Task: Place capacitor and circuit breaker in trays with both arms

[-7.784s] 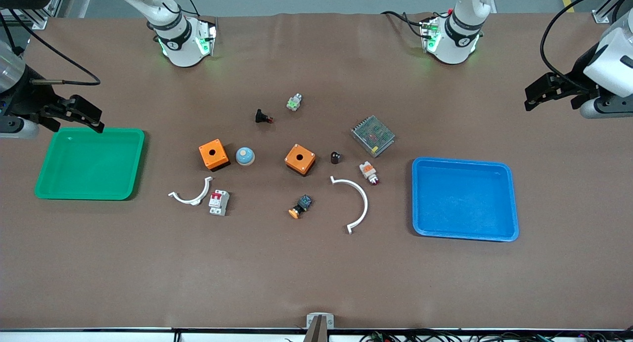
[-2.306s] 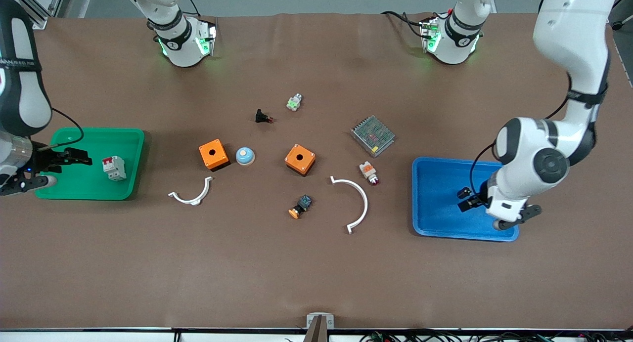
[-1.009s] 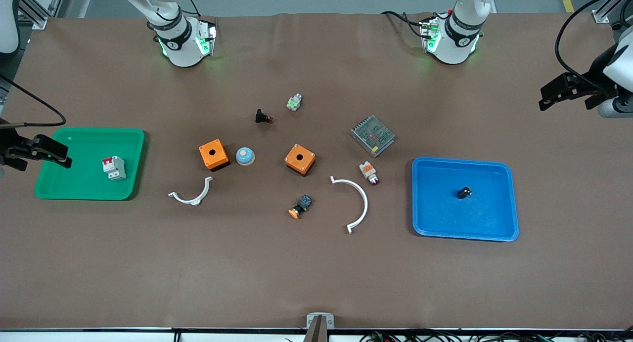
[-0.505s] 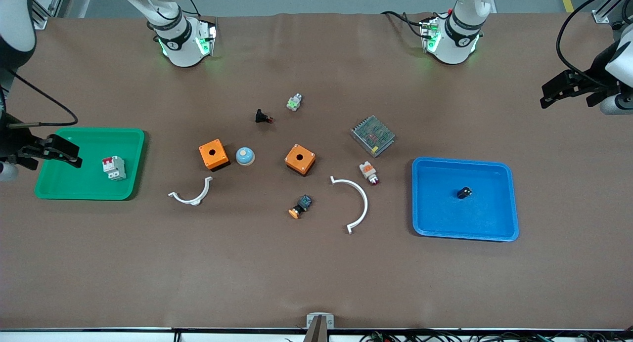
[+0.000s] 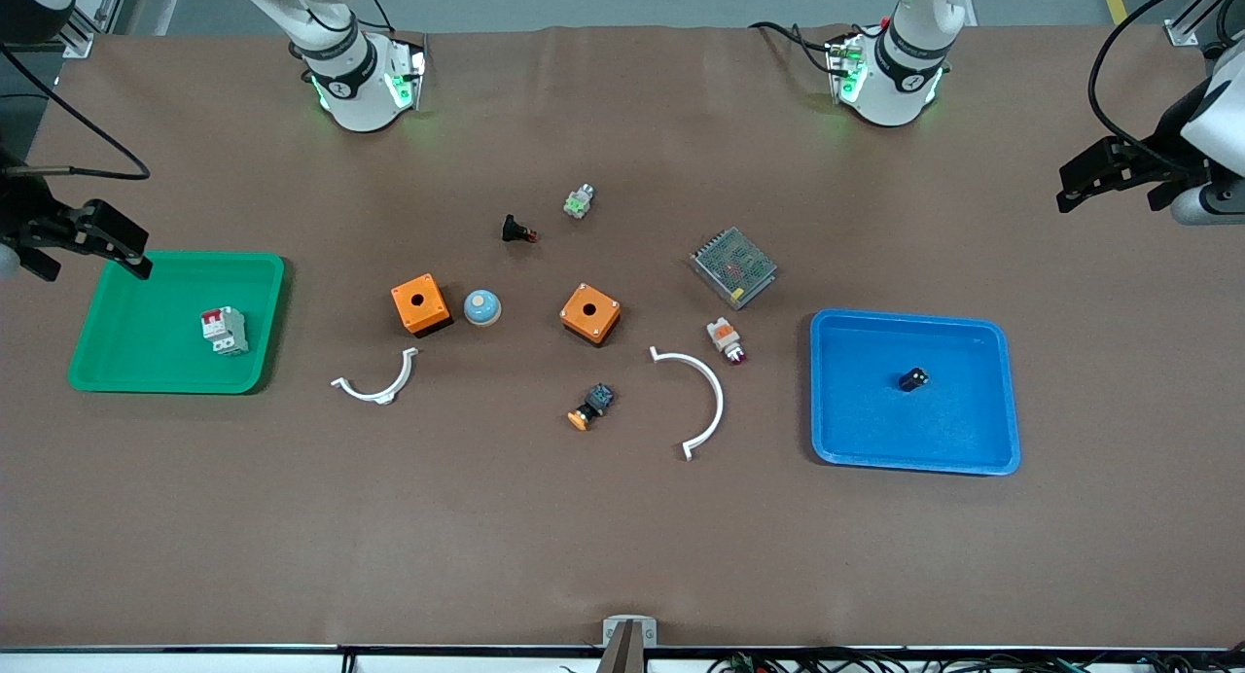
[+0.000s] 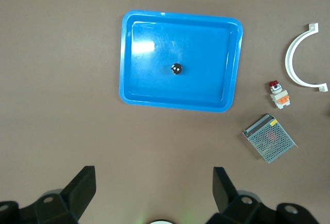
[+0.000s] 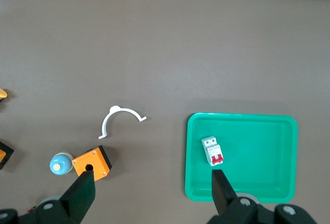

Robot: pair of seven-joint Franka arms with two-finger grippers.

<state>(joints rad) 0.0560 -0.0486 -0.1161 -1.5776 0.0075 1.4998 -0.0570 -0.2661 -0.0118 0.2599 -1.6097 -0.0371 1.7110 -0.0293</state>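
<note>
The capacitor (image 5: pixel 912 378), a tiny black cylinder, lies in the blue tray (image 5: pixel 992 449); it also shows in the left wrist view (image 6: pixel 177 69) in the blue tray (image 6: pixel 134 92). The circuit breaker (image 5: pixel 223 330), white-grey with red levers, lies in the green tray (image 5: pixel 117 371); it also shows in the right wrist view (image 7: pixel 213 151) in the green tray (image 7: pixel 278 190). My left gripper (image 5: pixel 1091 179) (image 6: pixel 152 190) is open and empty, high over the table at the left arm's end. My right gripper (image 5: pixel 109 242) (image 7: pixel 153 192) is open and empty, high over the green tray's edge.
Between the trays lie two orange boxes (image 5: pixel 420 303) (image 5: pixel 589 313), a blue dome (image 5: pixel 481 306), two white curved clips (image 5: pixel 377 386) (image 5: pixel 696 396), a metal mesh power supply (image 5: pixel 732 265), a white-orange lamp (image 5: pixel 726 339), a black push-button (image 5: pixel 517 230), an orange-tipped button (image 5: pixel 590 407) and a small green-white part (image 5: pixel 579 201).
Since about two seconds ago both grippers have stayed high and empty, with the capacitor and the circuit breaker lying in their trays. In the last half second the right gripper moved toward the bases.
</note>
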